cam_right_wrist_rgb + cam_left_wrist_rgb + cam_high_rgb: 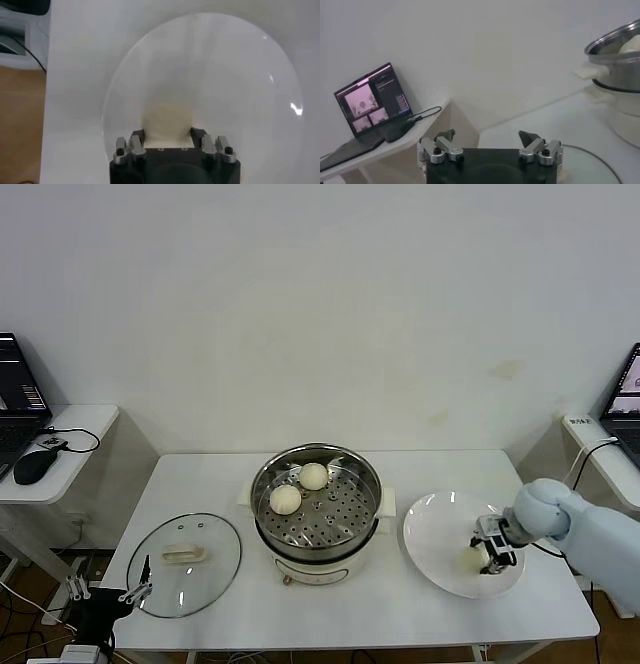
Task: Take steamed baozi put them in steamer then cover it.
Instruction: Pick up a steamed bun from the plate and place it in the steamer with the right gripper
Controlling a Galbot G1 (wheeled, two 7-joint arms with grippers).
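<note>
A plain pale wall is seen behind a white table [420, 604]. Small side tables carrying a laptop [18, 399] stand at either side; a black mouse [33, 466] lies by the left one.

The steamer [316, 509] is placed at the middle of the table, steel pot on a cream-white base, its perforated tray exposed. Two buns are seen on the tray, touching or nearly so, toward the far left part: one bun [286, 499] nearer the front, the other bun [313, 476] behind it.

The glass lid [185, 563] is laid flat on the table to the left of the steamer, handle up, apart from the pot.

A white plate [440, 524] is set to the right of the steamer, just beside it. The right gripper [491, 556] is lowered onto the plate's right part. In the right wrist view its fingers [138, 137] are seen clamped on either side of a cream-white bun [167, 122], which rests on the plate [240, 75]. Whether the bun is lifted clear of the plate cannot be told.

The left gripper [112, 592] is held well up off the table's front left corner, near the lid's edge, with fingers [446, 136] spread wide apart and nothing between them. In the left wrist view the steamer [620, 65] is seen well off.
</note>
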